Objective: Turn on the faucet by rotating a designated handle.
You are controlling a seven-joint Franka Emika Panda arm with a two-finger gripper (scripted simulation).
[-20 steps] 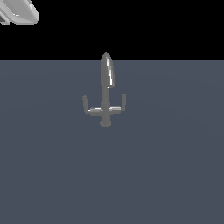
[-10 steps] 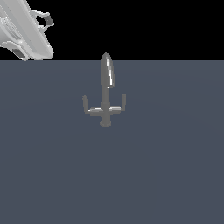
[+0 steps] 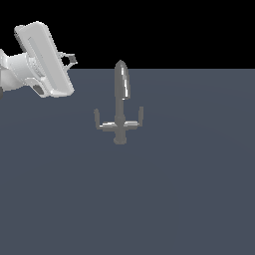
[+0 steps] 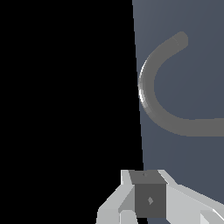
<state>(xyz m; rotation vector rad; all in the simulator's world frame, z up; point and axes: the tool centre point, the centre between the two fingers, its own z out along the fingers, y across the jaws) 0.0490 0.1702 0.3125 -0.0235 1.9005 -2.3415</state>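
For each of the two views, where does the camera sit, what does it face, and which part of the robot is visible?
Exterior view: off the arm, facing the faucet standing on the grey floor; the arm's white end enters at the upper left.
Wrist view: on the wrist, looking past the gripper at the faucet's curved spout.
Shared: the faucet and the floor.

faucet (image 3: 120, 107) grey, upright, mid-floor | handle (image 3: 141, 114) short upturned peg, exterior view's right crossbar end, untouched
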